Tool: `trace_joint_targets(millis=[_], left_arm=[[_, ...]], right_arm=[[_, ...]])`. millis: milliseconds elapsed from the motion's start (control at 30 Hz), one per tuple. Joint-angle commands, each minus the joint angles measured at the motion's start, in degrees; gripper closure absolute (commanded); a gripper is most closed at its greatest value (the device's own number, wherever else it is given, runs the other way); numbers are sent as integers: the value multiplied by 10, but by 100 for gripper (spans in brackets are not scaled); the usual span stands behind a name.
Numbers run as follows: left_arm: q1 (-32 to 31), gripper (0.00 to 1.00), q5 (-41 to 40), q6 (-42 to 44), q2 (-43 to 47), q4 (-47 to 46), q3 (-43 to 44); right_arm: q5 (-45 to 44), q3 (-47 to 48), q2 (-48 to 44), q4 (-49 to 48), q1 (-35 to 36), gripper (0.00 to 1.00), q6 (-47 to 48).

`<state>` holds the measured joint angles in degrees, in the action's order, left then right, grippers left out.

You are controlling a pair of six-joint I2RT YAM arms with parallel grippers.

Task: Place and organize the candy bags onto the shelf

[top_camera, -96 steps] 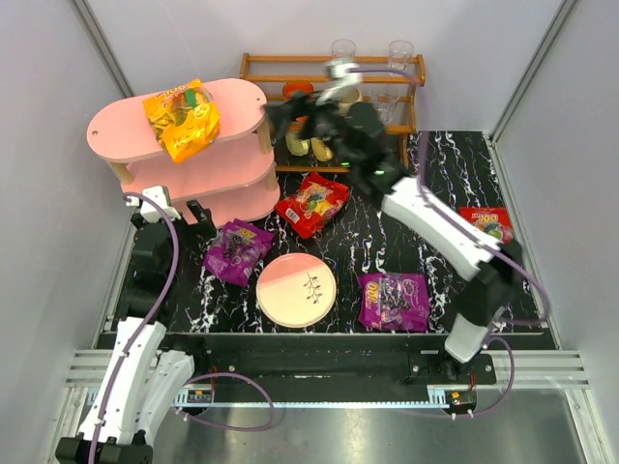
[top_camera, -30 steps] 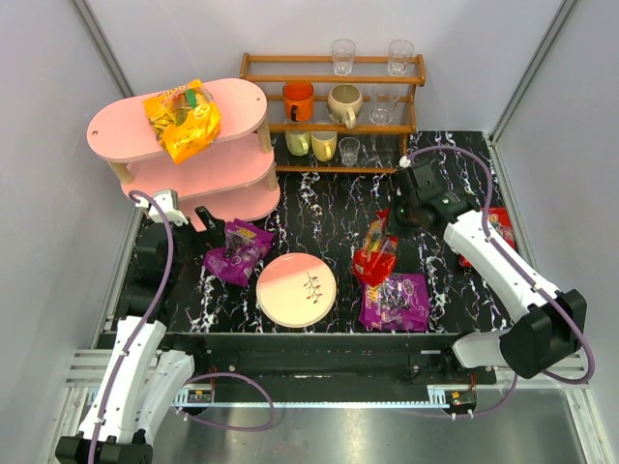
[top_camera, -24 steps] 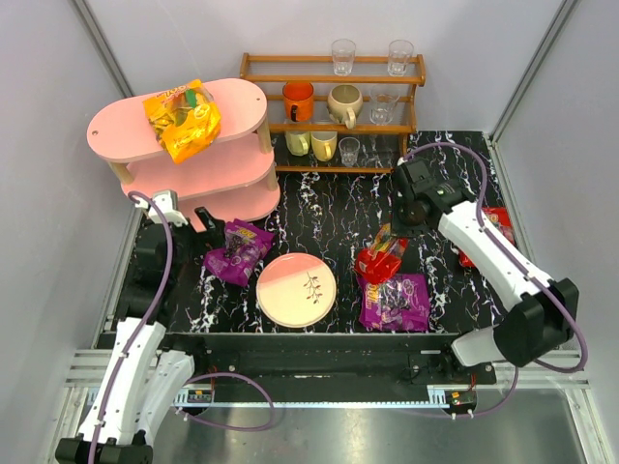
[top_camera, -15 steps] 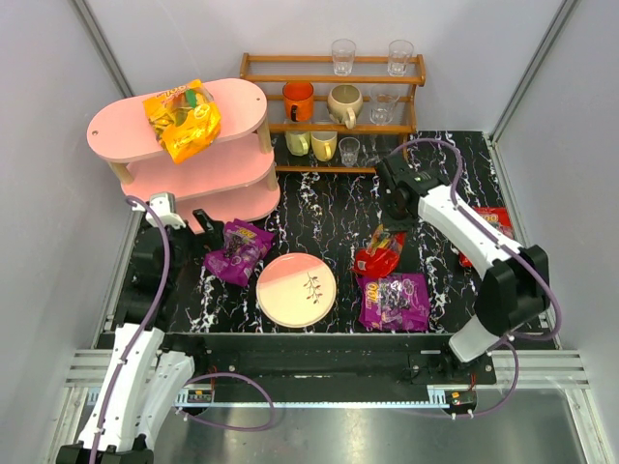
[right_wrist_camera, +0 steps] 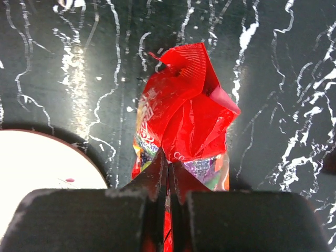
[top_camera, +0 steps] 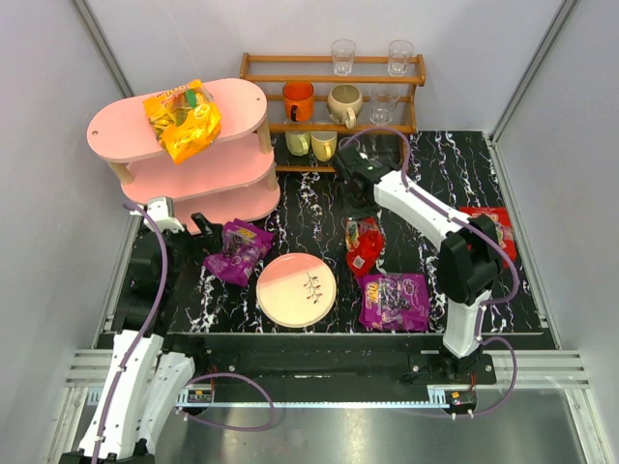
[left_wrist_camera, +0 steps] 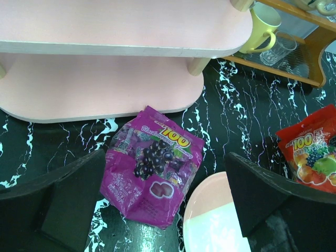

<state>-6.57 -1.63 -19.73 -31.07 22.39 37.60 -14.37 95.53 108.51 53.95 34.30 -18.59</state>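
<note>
My right gripper (right_wrist_camera: 169, 167) is shut on the crumpled top of a red candy bag (right_wrist_camera: 184, 113). The bag hangs from it over the middle of the table (top_camera: 364, 244), just right of the plate. My left gripper (left_wrist_camera: 165, 157) stands wide open above a purple candy bag (left_wrist_camera: 152, 176) that lies flat in front of the pink shelf (left_wrist_camera: 105, 84). An orange-yellow bag (top_camera: 182, 118) rests on the shelf's top tier (top_camera: 237, 97). Another purple bag (top_camera: 394, 300) lies near the front edge. A second red bag (top_camera: 491, 224) at the right is partly hidden by my right arm.
A round pink-and-cream plate (top_camera: 296, 289) sits front centre, between the two purple bags. A brown wooden rack (top_camera: 334, 124) with mugs and glasses stands at the back, right of the shelf. White walls close in both sides.
My right arm has swung left and toward the back, carrying the red bag from above the front purple bag to beside the plate. The left arm has barely moved.
</note>
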Motion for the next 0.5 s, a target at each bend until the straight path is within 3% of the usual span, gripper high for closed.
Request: trace_joint_targets(millis=[0,233,300,400,467], left_arm=[[1,1,6,2,8,-2,-9],[1,1,7,-1,9,-2,-12],[1,1,11,-3,8,-3,-13],[1,1,14,-6,8,-6,-17],[1,1,14,-8,7,-7,-17]], right_arm=[[17,42,18,-17,27,96,-13],[101,13,7,-51,52,92,-42],[139,-10,3,-72,54,82,-55],[289,-65,-14,-155,56,72,-78],[445,-100,-31,-258,57,62,-100]])
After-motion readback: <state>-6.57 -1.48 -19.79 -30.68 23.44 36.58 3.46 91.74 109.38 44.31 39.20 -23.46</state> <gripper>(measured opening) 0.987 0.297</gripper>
